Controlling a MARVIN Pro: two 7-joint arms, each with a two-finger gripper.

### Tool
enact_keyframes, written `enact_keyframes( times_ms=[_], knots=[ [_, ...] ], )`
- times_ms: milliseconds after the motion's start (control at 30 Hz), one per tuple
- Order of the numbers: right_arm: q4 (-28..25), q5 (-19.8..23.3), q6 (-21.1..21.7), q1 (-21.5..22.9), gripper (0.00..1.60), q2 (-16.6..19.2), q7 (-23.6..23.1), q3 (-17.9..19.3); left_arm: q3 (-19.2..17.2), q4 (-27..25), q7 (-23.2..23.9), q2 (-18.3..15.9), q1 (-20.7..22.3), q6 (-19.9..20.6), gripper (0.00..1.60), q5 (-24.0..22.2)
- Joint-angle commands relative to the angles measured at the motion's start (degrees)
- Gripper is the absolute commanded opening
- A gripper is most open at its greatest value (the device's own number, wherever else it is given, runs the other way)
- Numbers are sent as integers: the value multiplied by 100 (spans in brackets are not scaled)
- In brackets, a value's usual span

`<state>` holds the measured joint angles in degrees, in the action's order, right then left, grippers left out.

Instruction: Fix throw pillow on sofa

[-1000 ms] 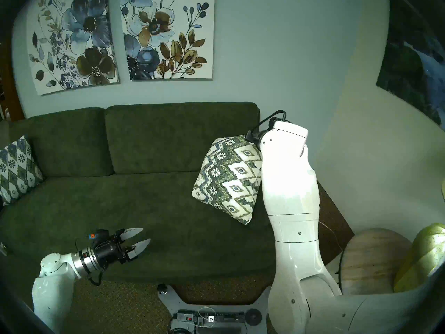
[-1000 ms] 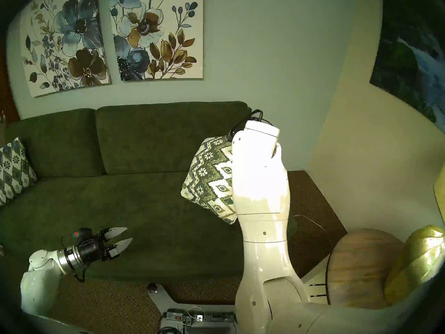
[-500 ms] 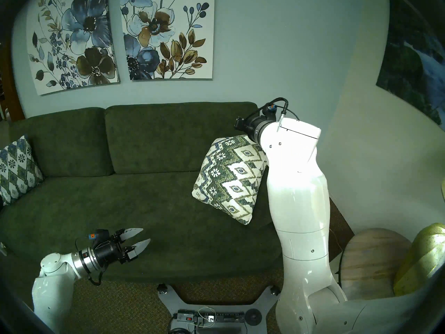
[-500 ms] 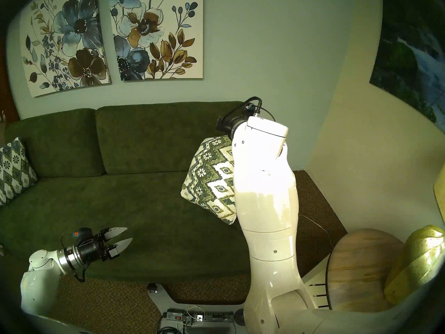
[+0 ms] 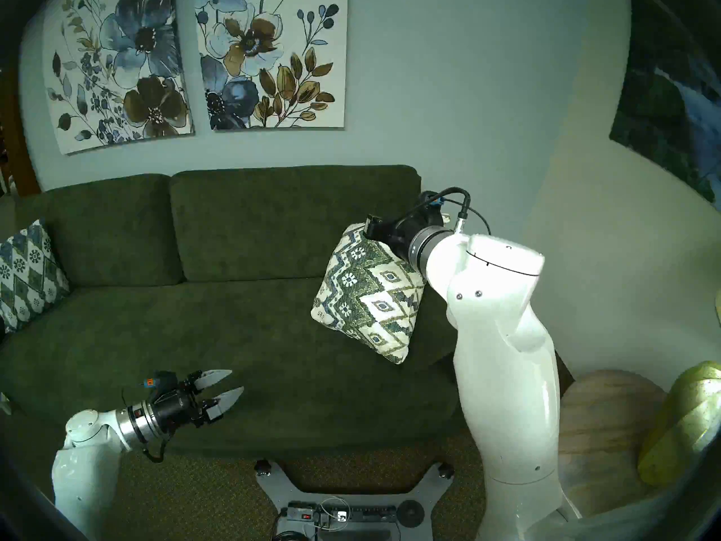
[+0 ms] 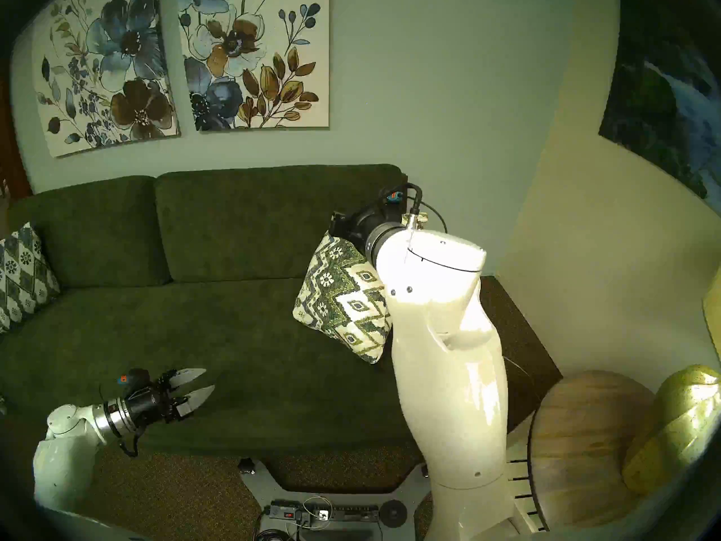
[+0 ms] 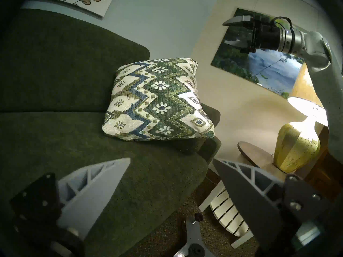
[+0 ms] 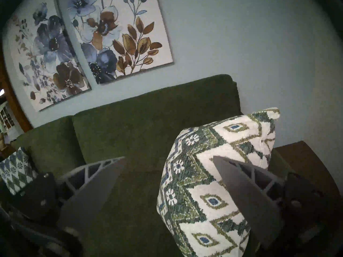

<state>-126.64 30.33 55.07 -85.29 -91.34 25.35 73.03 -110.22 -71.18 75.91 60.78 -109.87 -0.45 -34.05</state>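
The throw pillow [image 5: 366,294] stands tilted on one corner at the right end of the dark green sofa [image 5: 234,333], leaning toward the armrest. It also shows in the left wrist view [image 7: 157,100] and the right wrist view [image 8: 204,186]. My right gripper [image 7: 225,33] is open and empty. It hangs in the air near the pillow's top and touches nothing. In the right wrist view the open gripper [image 8: 168,158] points nearly level toward the pillow and the sofa back. My left gripper [image 5: 236,381] is open and empty above the seat's front left.
A bluer lattice pillow [image 5: 27,271] leans at the sofa's left end. A round wooden side table [image 5: 608,423] with a yellow-green lamp [image 5: 686,415] stands right of the sofa. My base and a power strip [image 5: 343,513] lie on the carpet in front.
My right arm rose from the pillow's top right corner, then swung lower and toward me, with the wrist now before the pillow's top. The pillow and my left arm have not moved.
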Motion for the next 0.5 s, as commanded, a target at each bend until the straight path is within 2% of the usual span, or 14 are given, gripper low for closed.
enact_keyframes(
  times_ms=[0,133,233,267,300,433,467],
  knots=[
    [-141,161,-7,-710,160,522,46,-96,-4,-16,13,4,15,-4,160,-16],
    [62,272,-7,-872,160,708,91,-86,-5,-16,15,5,16,-4,160,-18],
    [205,391,-7,-1270,160,877,118,-45,-5,-17,17,5,16,-4,160,-20],
    [356,453,-7,-1104,160,945,144,-62,-5,-17,17,6,16,-4,160,-21],
    [414,491,-7,-1180,160,1007,147,-44,-6,-18,18,6,17,-4,160,-22],
    [568,710,-7,-1631,160,1233,152,173,-7,-19,24,8,17,-4,160,-27],
    [683,808,-7,-1552,160,1310,152,215,-8,-19,26,9,17,-5,160,-29]
  ],
)
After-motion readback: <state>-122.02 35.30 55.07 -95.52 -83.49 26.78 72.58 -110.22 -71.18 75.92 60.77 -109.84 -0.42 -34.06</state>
